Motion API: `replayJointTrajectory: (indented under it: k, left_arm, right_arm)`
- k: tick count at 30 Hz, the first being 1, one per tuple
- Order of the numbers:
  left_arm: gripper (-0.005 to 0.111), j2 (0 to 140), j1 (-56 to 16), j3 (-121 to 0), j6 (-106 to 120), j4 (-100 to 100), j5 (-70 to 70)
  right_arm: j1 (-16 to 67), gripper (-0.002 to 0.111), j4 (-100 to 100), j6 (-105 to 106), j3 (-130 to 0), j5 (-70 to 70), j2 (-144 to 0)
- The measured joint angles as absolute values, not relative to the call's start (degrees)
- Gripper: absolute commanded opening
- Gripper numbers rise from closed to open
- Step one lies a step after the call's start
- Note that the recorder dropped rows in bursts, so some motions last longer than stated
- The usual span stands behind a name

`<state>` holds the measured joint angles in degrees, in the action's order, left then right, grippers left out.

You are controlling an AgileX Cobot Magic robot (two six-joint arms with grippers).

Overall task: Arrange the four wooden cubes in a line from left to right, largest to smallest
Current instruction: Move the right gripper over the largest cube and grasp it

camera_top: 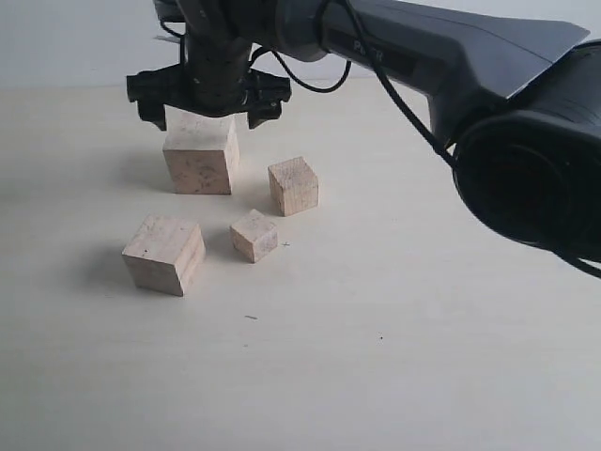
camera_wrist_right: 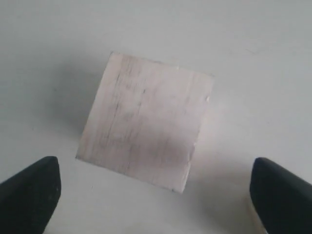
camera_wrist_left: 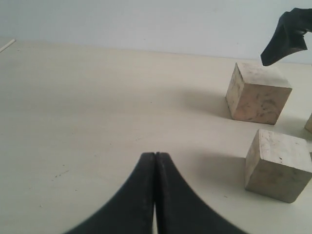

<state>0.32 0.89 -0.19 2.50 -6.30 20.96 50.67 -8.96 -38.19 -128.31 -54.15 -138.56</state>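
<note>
Four wooden cubes sit on the pale table (camera_top: pixel 394 357). The largest cube (camera_top: pixel 199 158) is at the back left, and the second largest cube (camera_top: pixel 164 254) lies in front of it. The third cube (camera_top: pixel 293 185) and the smallest cube (camera_top: pixel 254 235) are just to their right. My right gripper (camera_top: pixel 205 119) hangs open right above the largest cube (camera_wrist_right: pixel 146 119), one finger (camera_wrist_right: pixel 29 192) on each side and not touching it. My left gripper (camera_wrist_left: pixel 156 156) is shut on nothing, high over bare table, left of the largest cube (camera_wrist_left: pixel 258 95) and the second largest cube (camera_wrist_left: pixel 278 163). It is outside the exterior view.
The right arm (camera_top: pixel 451 56) reaches from the right across the back of the table. One of its fingers (camera_wrist_left: pixel 287 36) shows in the left wrist view above the largest cube. A pale wall (camera_top: pixel 56 38) stands behind the table.
</note>
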Motion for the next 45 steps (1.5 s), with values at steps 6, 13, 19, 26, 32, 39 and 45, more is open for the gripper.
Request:
replayJointTrajectory:
  k: [6,13,19,26,32,39,45]
  left_arm:
    - [0.000,0.32,0.54,-0.19,2.50,-6.30,20.96]
    - [0.000,0.32,-0.82,-0.19,2.50,-6.30,20.96]
    - [0.000,0.32,-0.82,-0.19,2.50,-6.30,20.96]
    - [0.000,0.32,-2.24,-0.19,2.50,-6.30,20.96]
    - [0.000,0.32,-2.50,-0.19,2.50,-6.30,20.96]
    - [0.000,0.32,-3.10,-0.19,2.50,-6.30,20.96]
    - [0.000,0.32,-4.35,-0.19,2.50,-6.30,20.96]
  right_arm:
    - [49.84,0.105,-5.46,-38.41,-128.31,-48.73,-139.02]
    - [49.83,0.105,-5.64,-40.30,-128.67,-43.68,-139.53]
    - [49.24,0.105,-5.64,-41.95,-128.67,-41.78,-141.98]
    - [49.24,0.105,-6.07,-42.22,-128.67,-39.61,-143.10]
    - [49.11,0.105,-7.23,-42.34,-129.14,-37.79,-144.11]
    - [49.11,0.105,-7.65,-41.59,-129.25,-37.18,-144.43]
    - [49.11,0.105,-9.59,-39.63,-129.25,-37.91,-143.83]
